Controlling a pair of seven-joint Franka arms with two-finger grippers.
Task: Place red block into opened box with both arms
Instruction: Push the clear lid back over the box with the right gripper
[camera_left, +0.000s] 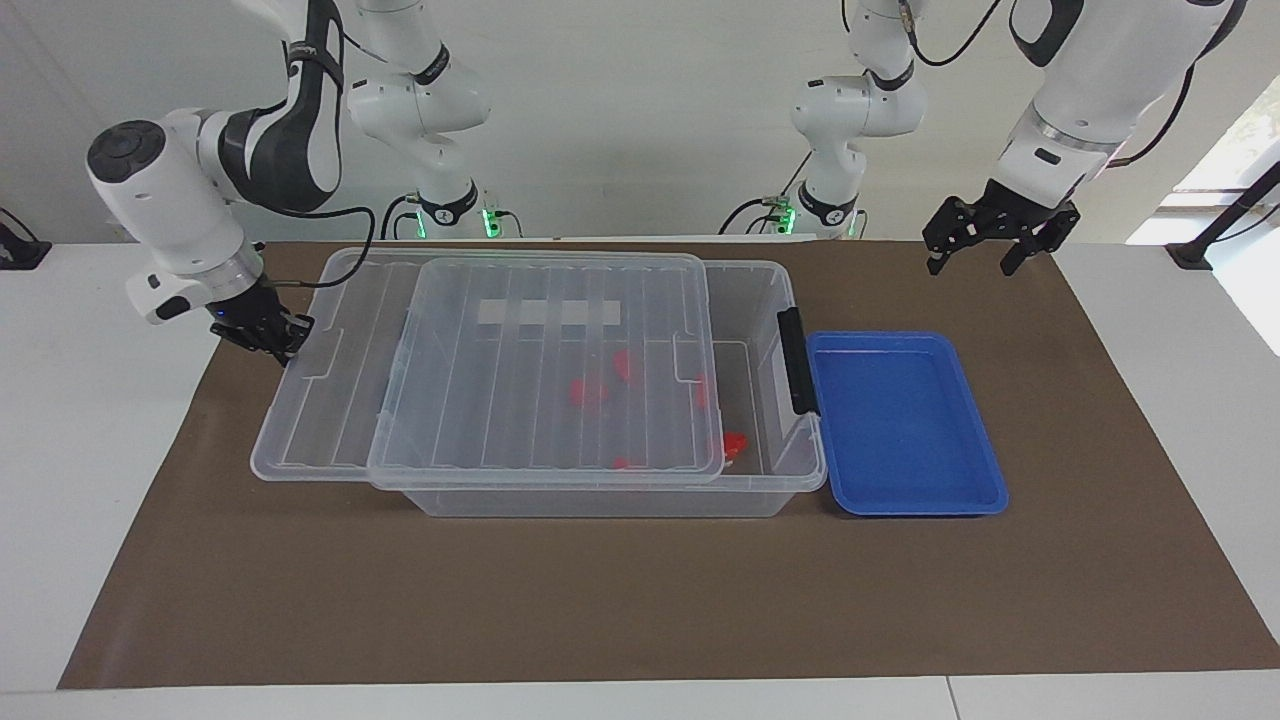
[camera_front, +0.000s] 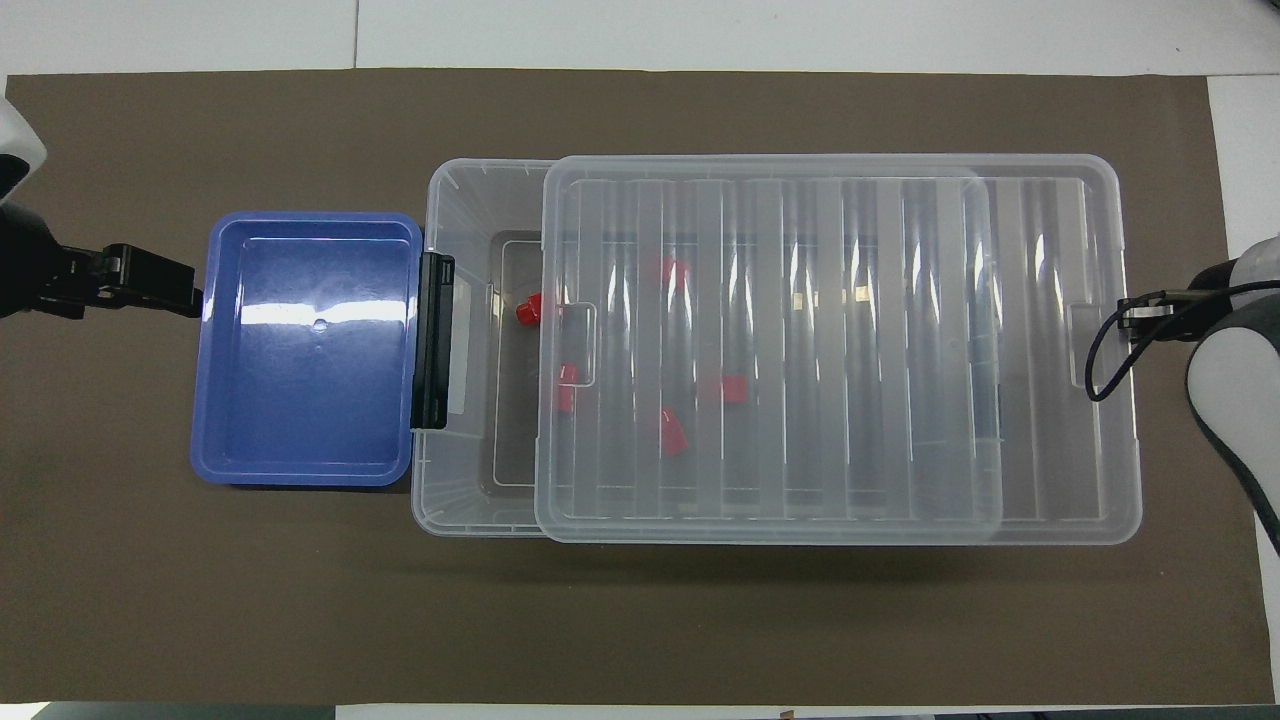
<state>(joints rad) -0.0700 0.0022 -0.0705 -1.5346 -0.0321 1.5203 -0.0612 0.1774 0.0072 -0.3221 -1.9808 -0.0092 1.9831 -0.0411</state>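
Observation:
The clear box (camera_left: 600, 500) (camera_front: 450, 180) stands mid-table, its ribbed lid (camera_left: 520, 380) (camera_front: 830, 340) lying across most of the top. A strip stays uncovered at the black latch (camera_front: 433, 340). Several red blocks lie on the box floor. One chunky red block peeks out at the lid's edge; the others (camera_front: 672, 432) show through the lid. My right gripper (camera_left: 283, 340) (camera_front: 1135, 315) is shut and pressed against the lid's end edge. My left gripper (camera_left: 970, 268) (camera_front: 185, 295) hangs open and holds nothing, by the blue tray's outer end.
An empty blue tray (camera_left: 905, 500) (camera_front: 300, 475) sits against the box's latch end, toward the left arm's end of the table. Two thinner white arms with green lights (camera_left: 440, 200) (camera_left: 830, 200) stand at the robots' edge. A brown mat covers the table.

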